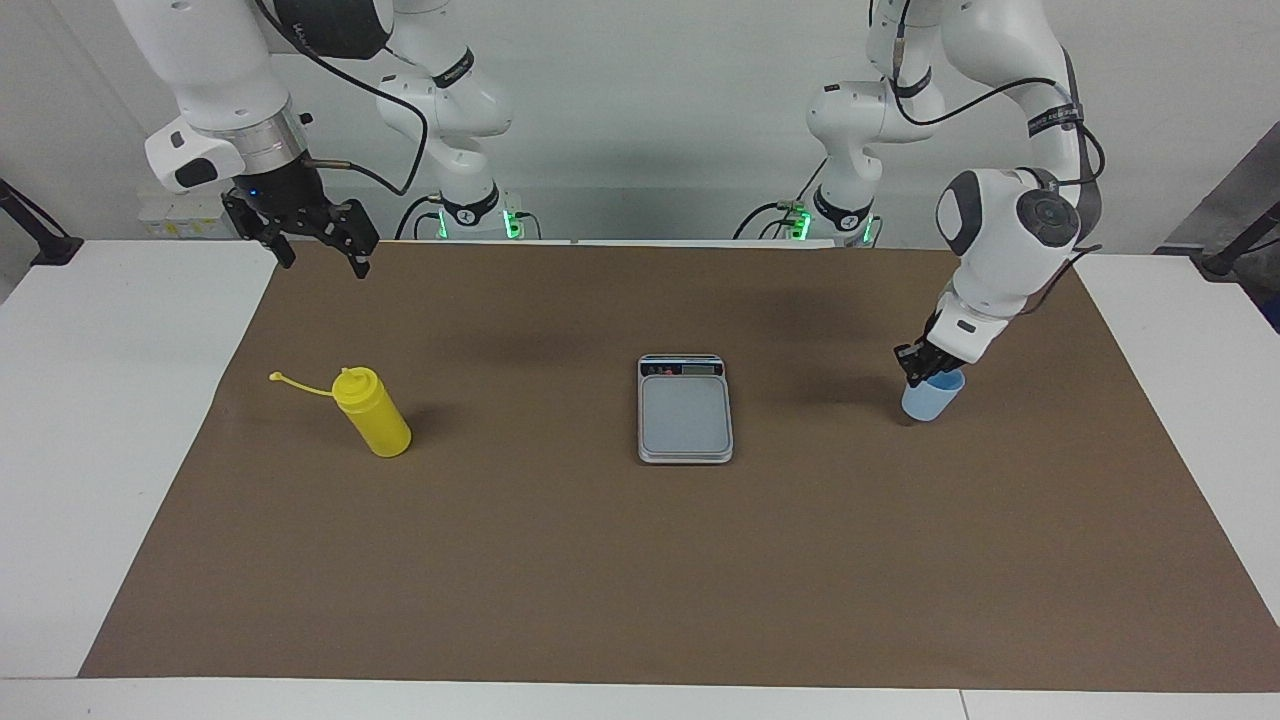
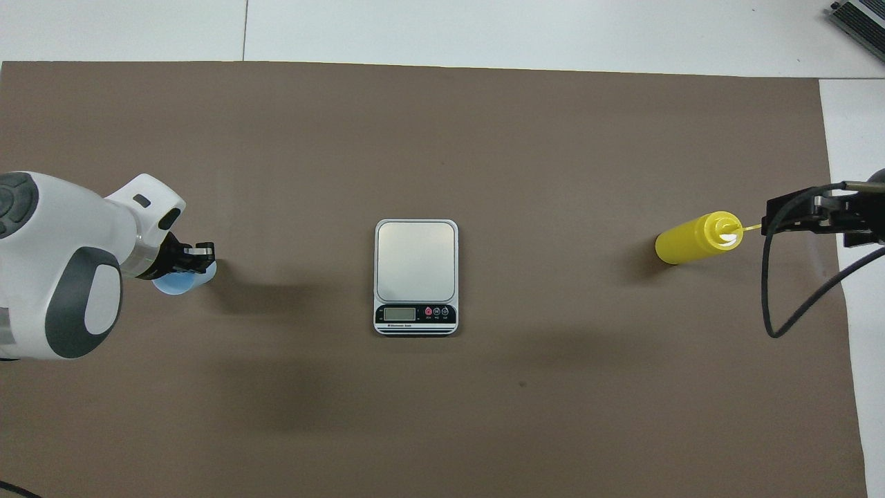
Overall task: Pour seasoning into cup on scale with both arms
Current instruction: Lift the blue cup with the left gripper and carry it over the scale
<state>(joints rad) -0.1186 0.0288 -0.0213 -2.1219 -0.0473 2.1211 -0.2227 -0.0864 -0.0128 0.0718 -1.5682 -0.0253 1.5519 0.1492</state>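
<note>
The left gripper (image 1: 920,372) is clamped on the rim of the cup (image 1: 928,397), mouth up and slightly tilted, over the mat toward the left arm's end, presumably bound for the scale (image 1: 685,408). The right gripper (image 1: 318,252) waits, fingers apart, above the upright bottle (image 1: 371,411).

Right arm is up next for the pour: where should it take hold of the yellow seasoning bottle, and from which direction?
Grip the seasoning bottle around its straight round body, below the nozzle. It stands upright on the mat with its cap strap sticking out toward the right arm's end of the table, so probably come in level from the robots' side, fingers either side of the body. The right gripper waits open above.
</note>
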